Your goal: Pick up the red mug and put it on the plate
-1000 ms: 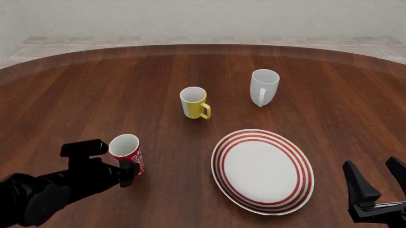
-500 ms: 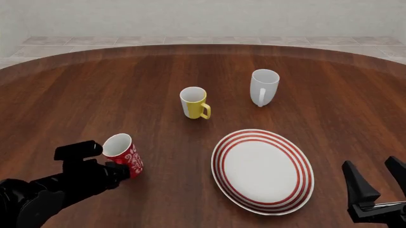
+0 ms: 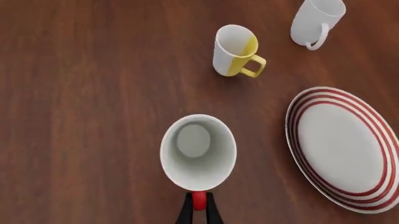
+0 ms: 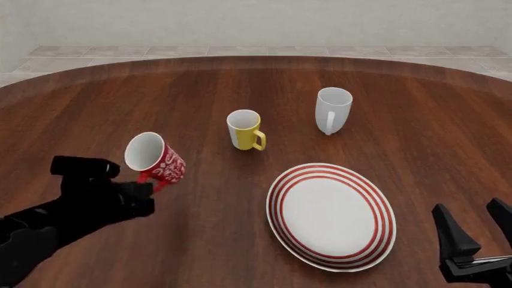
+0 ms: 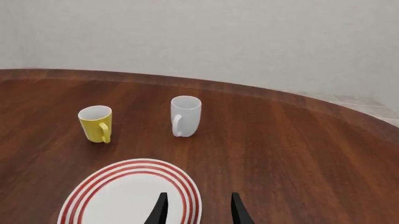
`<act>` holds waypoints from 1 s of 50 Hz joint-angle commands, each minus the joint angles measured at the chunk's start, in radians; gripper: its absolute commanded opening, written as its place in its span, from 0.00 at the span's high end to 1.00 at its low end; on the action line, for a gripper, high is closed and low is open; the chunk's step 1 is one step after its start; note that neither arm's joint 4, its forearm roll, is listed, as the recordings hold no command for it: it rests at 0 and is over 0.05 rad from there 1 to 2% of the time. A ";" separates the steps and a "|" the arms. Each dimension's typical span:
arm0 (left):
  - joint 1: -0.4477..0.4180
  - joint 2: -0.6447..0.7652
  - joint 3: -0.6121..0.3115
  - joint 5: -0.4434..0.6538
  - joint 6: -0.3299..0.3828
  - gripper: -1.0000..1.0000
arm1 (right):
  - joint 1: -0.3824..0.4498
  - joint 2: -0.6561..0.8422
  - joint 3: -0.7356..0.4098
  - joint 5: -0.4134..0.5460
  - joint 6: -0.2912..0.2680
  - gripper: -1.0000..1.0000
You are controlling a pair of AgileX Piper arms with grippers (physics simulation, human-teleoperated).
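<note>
At the table's near left, our left gripper [image 4: 146,179] pinches the handle of the red mug [image 4: 156,159], tilted in mid-air, so we judge the carry underway, needing a rightward swing to the plate [image 4: 280,231]; right gripper [image 5: 196,210] spread, idle.

Surface [image 4: 416,120] is rendered as dark, satin-sheened wood with visible grain. Red mug [image 4: 156,159], plate [image 4: 331,215], yellow mug [image 4: 244,129] and white mug [image 4: 333,110] are shown as smooth glazed ceramic. Both tools, left [image 3: 199,215] and right [image 5: 198,210], are finished in matt black.

Table [image 4: 384,102]: plate [image 4: 331,215], two mugs
</note>
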 commanded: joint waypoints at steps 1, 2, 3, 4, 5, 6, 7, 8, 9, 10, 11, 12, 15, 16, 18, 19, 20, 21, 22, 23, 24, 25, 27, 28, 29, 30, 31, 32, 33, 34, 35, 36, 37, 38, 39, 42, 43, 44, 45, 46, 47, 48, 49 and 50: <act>-0.023 -0.101 -0.056 0.012 0.215 1.00 | -0.002 -0.013 0.000 0.011 0.003 0.00; -0.020 -0.102 -0.060 0.011 0.233 1.00 | -0.002 -0.012 0.000 0.010 0.003 0.00; -0.016 -0.117 -0.062 0.004 0.274 1.00 | -0.003 -0.012 0.000 0.009 0.002 0.00; -0.026 -0.117 -0.065 -0.004 0.305 1.00 | -0.003 -0.015 0.000 0.012 0.002 0.00; -0.031 -0.117 -0.070 -0.008 0.326 1.00 | -0.003 -0.018 0.000 0.015 0.002 0.00; -0.044 -0.117 -0.077 -0.012 0.339 1.00 | -0.003 -0.020 0.000 0.016 0.002 0.00; -0.065 -0.108 -0.084 -0.018 0.363 1.00 | -0.004 -0.021 0.000 0.018 0.003 0.00; -0.080 -0.110 -0.085 -0.029 0.403 1.00 | -0.005 -0.022 0.000 0.019 0.004 0.00; -0.101 -0.111 -0.086 -0.041 0.440 1.00 | -0.006 -0.023 0.000 0.020 0.004 0.00; -0.107 -0.110 -0.086 -0.052 0.474 1.00 | -0.006 -0.024 0.000 0.020 0.003 0.00; -0.135 -0.089 -0.099 -0.065 0.492 1.00 | -0.007 -0.023 0.000 0.020 0.004 0.00; -0.143 -0.075 -0.109 -0.066 0.496 1.00 | -0.007 -0.023 0.000 0.019 0.004 0.00; -0.192 -0.054 -0.121 -0.090 0.541 1.00 | -0.007 -0.021 0.000 0.017 0.004 0.00; -0.209 -0.036 -0.136 -0.090 0.535 1.00 | -0.008 -0.019 0.000 0.015 0.004 0.00; -0.227 -0.014 -0.151 -0.099 0.543 1.00 | -0.009 -0.016 0.000 0.013 0.005 0.00; -0.254 0.011 -0.157 -0.117 0.561 1.00 | -0.009 -0.014 0.000 0.011 0.005 0.00; -0.259 0.026 -0.167 -0.117 0.548 1.00 | -0.009 -0.014 0.000 0.010 0.005 0.00; -0.297 0.063 -0.180 -0.133 0.551 1.00 | -0.009 -0.012 0.000 0.010 0.004 0.00; -0.297 0.064 -0.180 -0.134 0.551 1.00 | -0.009 -0.012 0.000 0.009 0.004 0.00; -0.325 0.075 -0.185 -0.141 0.564 1.00 | -0.009 -0.010 0.000 0.008 0.005 0.00; -0.312 0.091 -0.191 -0.147 0.568 1.00 | -0.010 -0.010 0.000 0.008 0.005 0.00; -0.328 0.112 -0.213 -0.133 0.534 1.00 | -0.009 -0.007 0.000 0.006 0.004 0.00; -0.344 0.130 -0.223 -0.145 0.553 1.00 | -0.009 0.000 0.000 0.000 0.005 0.00; -0.366 0.141 -0.234 -0.148 0.558 1.00 | -0.009 0.005 0.000 -0.005 0.004 0.00; -0.393 0.156 -0.250 -0.143 0.559 1.00 | -0.009 0.009 0.000 -0.009 0.004 0.00; -0.391 0.154 -0.258 -0.141 0.565 1.00 | -0.009 0.011 0.000 -0.011 0.004 0.00; -0.414 0.167 -0.267 -0.140 0.575 1.00 | -0.010 0.011 0.000 -0.011 0.004 0.00; -0.427 0.182 -0.281 -0.138 0.579 1.00 | -0.010 0.010 0.000 -0.010 0.004 0.00; -0.432 0.194 -0.291 -0.136 0.579 1.00 | -0.011 0.009 0.000 -0.010 0.003 0.00; -0.427 0.205 -0.303 -0.128 0.575 1.00 | -0.011 0.008 0.000 -0.009 0.002 0.00; -0.449 0.234 -0.333 -0.107 0.548 1.00 | -0.011 0.007 0.000 -0.008 0.002 0.00; -0.455 0.242 -0.344 -0.103 0.544 1.00 | -0.011 0.007 0.000 -0.009 0.002 0.00; -0.464 0.255 -0.362 -0.096 0.542 1.00 | -0.010 0.008 0.000 -0.009 0.002 0.00; -0.479 0.268 -0.371 -0.095 0.545 1.00 | -0.010 0.010 0.000 -0.012 0.002 0.00; -0.496 0.275 -0.385 -0.087 0.536 1.00 | -0.010 0.011 0.000 -0.013 0.001 0.00; -0.503 0.321 -0.439 -0.049 0.490 1.00 | -0.009 0.012 0.000 -0.014 0.001 0.00; -0.520 0.331 -0.448 -0.045 0.499 1.00 | -0.010 0.012 0.000 -0.014 0.001 0.00; -0.533 0.338 -0.452 -0.045 0.501 1.00 | -0.010 0.011 0.000 -0.014 0.001 0.00; -0.536 0.340 -0.456 -0.043 0.511 1.00 | -0.010 0.008 0.000 -0.011 0.001 0.00; -0.545 0.352 -0.473 -0.033 0.511 1.00 | -0.011 0.005 0.000 -0.008 0.002 0.00; -0.546 0.359 -0.485 -0.027 0.511 1.00 | -0.011 0.002 0.000 -0.005 0.002 0.00; -0.546 0.360 -0.485 -0.027 0.511 1.00 | -0.011 0.002 0.000 -0.005 0.002 0.00; -0.561 0.375 -0.495 -0.023 0.515 1.00 | -0.011 0.000 0.000 -0.004 0.001 0.00; -0.561 0.375 -0.495 -0.023 0.515 1.00 | -0.011 0.000 0.000 -0.004 0.001 0.00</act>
